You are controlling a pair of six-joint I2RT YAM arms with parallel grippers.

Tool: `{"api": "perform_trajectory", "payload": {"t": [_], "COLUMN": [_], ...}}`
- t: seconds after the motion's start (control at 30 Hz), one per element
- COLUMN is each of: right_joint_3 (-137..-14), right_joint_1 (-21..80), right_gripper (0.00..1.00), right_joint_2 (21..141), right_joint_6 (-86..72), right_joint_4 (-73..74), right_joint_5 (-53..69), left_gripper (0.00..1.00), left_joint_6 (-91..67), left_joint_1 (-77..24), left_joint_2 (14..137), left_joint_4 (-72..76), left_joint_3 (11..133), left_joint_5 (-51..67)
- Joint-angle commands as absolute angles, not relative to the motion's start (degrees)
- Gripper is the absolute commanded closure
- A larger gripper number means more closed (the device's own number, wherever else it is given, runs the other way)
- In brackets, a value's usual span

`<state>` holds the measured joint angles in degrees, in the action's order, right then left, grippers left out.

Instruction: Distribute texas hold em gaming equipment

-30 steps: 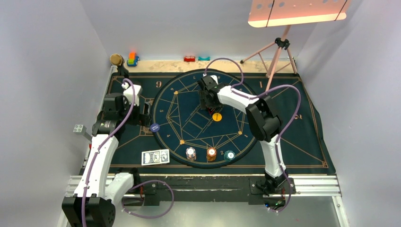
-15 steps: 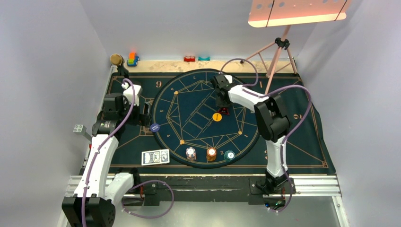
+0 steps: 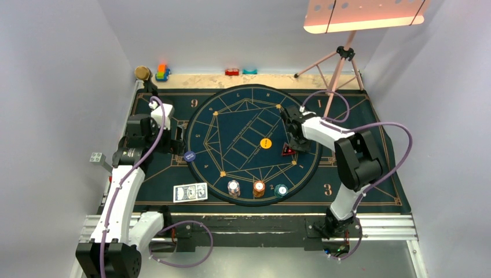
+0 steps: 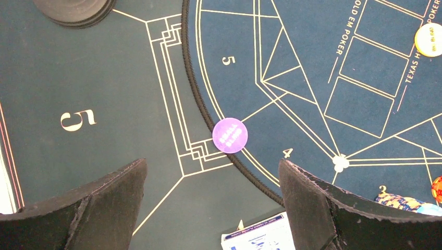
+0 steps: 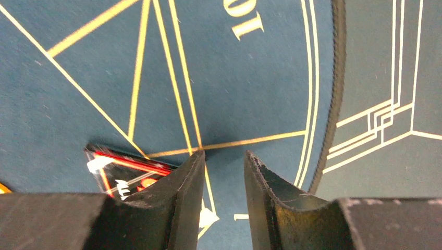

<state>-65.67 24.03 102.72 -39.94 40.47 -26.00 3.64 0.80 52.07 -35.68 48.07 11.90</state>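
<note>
triangular marker [image 3: 287, 150] set down beside narrow, empty right pincer [image 5: 224, 156]; left pincer [image 4: 212, 165] wide; cards [image 3: 190, 192], chip stacks [image 3: 258, 187] apparently not yet dealt.

A gold-headed microphone [image 3: 142, 72] and stacked toy blocks [image 3: 162, 72] sit at ten o'clock. A pink tripod [image 3: 345, 54] stands at one o'clock.

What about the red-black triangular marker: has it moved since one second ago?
Yes. The triangular marker slid rightward: it was just behind the yellow disc, now it lies to the disc's right.
</note>
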Motion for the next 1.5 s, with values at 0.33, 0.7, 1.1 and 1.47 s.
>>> {"api": "perform_trajectory", "payload": {"t": [0.33,0.7,1.1,1.47], "right_joint_3": [-65.13,-69.79,-65.32,-57.77], "right_joint_1": [26.52,31.73,30.3,26.76], "right_gripper": [0.34,0.18,0.31,0.49], "right_joint_2": [90.68,101.4,103.62,97.56], "right_joint_6": [-38.63,-34.82,-37.51,-45.59], "right_joint_4": [41.63,37.75,36.67,42.13], "right_joint_5": [-27.89,-25.98,-27.7,-28.22], "left_gripper": [0.0,0.0,0.0,0.0], "left_joint_6": [3.86,4.13,4.3,4.63], "left_joint_1": [1.32,1.27,1.31,1.32], "left_joint_2": [50.71,50.92,50.88,50.87], "left_joint_4": [-35.54,-35.48,-35.48,-35.8], "left_joint_3": [48.79,48.78,48.83,48.79], "left_joint_5": [14.13,13.95,13.83,13.89]}}
